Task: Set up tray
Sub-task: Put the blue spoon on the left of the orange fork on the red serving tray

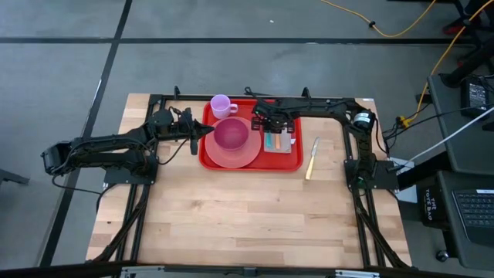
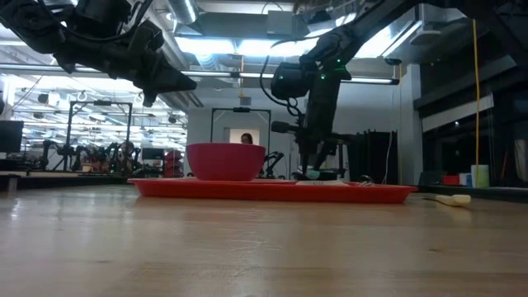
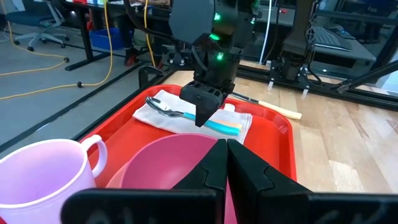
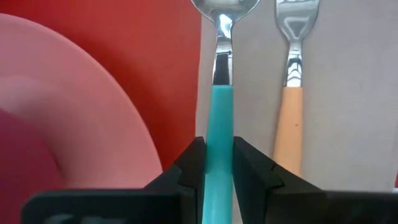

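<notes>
Gripping the teal handle of a spoon (image 4: pixel 219 93) between nearly closed jaws, the right gripper (image 4: pixel 219 163) reaches down over the right part of the tray (image 1: pixel 289 164). The spoon lies on a white napkin (image 3: pixel 158 112), and just beside it lies a fork (image 4: pixel 292 93) with an orange handle, parallel to the spoon. The left gripper (image 3: pixel 224 163) hovers above the tray's left edge with its jaws pressed fully together and nothing between them, pointing toward the middle of the tray.

The tray, bright red and rectangular, sits on the far half of the wooden desk (image 1: pixel 247 224), between the two arms. A salmon-pink plate (image 1: pixel 231 158) rests on its left part, with a magenta bowl (image 1: pixel 231 134) standing on the plate. A pale pink mug (image 1: pixel 221 105) stands at the tray's far left corner, just beside the plate. To the right of the tray, on the bare desk, lies a knife (image 1: pixel 312 160) with a cream handle, apart from the tray.
</notes>
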`<act>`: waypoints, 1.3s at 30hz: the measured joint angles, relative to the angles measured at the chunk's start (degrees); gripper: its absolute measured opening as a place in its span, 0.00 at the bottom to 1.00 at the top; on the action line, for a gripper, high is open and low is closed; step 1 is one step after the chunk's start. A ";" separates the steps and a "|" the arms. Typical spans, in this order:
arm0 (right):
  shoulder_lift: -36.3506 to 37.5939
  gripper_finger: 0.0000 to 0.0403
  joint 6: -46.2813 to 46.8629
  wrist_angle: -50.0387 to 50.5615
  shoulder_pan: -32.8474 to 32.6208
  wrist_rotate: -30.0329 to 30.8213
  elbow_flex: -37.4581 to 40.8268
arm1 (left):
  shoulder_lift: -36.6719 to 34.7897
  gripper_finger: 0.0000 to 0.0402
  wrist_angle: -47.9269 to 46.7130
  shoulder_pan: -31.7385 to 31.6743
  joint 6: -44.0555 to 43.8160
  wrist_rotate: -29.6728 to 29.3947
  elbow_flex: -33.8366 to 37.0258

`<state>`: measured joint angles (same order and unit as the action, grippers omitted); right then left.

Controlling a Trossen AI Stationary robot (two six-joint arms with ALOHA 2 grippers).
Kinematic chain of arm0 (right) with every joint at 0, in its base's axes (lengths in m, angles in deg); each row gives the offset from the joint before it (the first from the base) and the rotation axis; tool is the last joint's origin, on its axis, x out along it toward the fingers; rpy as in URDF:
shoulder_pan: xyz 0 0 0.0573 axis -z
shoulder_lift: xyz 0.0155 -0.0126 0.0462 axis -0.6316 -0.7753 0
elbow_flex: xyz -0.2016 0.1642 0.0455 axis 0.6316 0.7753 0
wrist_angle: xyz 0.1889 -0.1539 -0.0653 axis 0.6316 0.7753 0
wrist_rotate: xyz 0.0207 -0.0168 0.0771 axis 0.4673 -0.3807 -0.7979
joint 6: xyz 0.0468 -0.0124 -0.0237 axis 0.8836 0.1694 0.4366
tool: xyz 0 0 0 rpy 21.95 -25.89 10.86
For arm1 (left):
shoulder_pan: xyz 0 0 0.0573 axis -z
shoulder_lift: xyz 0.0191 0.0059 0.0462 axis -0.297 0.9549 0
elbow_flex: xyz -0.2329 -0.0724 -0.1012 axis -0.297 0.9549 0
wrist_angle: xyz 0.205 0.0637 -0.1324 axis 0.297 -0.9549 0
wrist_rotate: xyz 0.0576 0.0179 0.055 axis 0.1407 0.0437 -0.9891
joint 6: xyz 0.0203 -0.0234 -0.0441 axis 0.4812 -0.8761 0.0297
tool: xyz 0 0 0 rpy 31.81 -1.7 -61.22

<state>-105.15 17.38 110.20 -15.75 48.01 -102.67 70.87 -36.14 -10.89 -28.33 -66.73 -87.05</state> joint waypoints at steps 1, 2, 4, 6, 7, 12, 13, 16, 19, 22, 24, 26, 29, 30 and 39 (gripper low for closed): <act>0.00 0.16 0.00 0.01 0.00 0.02 0.00 | 0.00 0.01 -0.02 -0.01 0.00 0.00 0.00; 0.00 0.16 -0.02 0.00 0.00 0.02 0.00 | 0.00 0.01 -0.01 0.00 0.00 0.02 0.00; 0.00 0.16 -0.35 0.00 0.00 0.31 0.00 | 0.00 0.01 -0.02 0.00 0.02 0.02 0.00; 0.00 0.16 -0.89 0.00 0.00 1.10 0.00 | 0.00 0.01 -0.01 -0.01 0.00 0.01 0.00; 0.00 0.16 -0.93 -0.02 0.00 1.18 0.00 | 0.00 0.01 -0.02 -0.01 0.00 0.00 0.00; 0.00 0.16 -1.11 0.01 0.00 1.12 0.00 | 0.00 0.01 -0.02 -0.01 0.00 0.00 0.00; 0.00 0.16 -1.11 0.02 0.01 1.11 0.00 | 0.00 0.01 -0.02 -0.02 0.00 0.01 0.00; -0.23 0.16 -1.13 0.00 0.04 1.09 -0.02 | 0.00 0.02 -0.02 -0.02 0.01 0.01 0.00; -0.68 0.16 -1.39 -0.30 0.06 1.05 -0.02 | 0.00 0.02 -0.02 -0.02 0.00 0.00 0.00; -0.85 0.16 -1.53 -0.25 0.14 1.03 -0.02 | 0.00 0.02 -0.02 -0.02 0.01 0.00 0.00; -0.85 0.16 -1.55 -0.46 0.52 0.85 -0.02 | 0.00 0.02 -0.02 0.00 0.00 0.02 0.00; -0.88 0.16 -1.53 -0.33 0.86 0.87 -0.01 | 0.00 0.02 -0.02 -0.02 0.00 0.01 0.00; -1.65 0.16 -1.58 -0.66 0.97 0.78 -0.02 | 0.00 0.02 -0.02 -0.01 0.01 0.02 0.00; -1.90 0.16 -1.85 -0.49 0.96 0.49 0.02 | 0.00 0.02 -0.02 -0.02 0.01 0.02 0.00; -2.62 0.16 -2.84 -1.13 2.74 -2.15 0.02 | 0.00 0.01 -0.02 0.00 0.00 0.02 0.00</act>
<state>-107.78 14.54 109.07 -13.01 45.86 -102.64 70.87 -36.17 -10.89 -28.33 -66.71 -87.05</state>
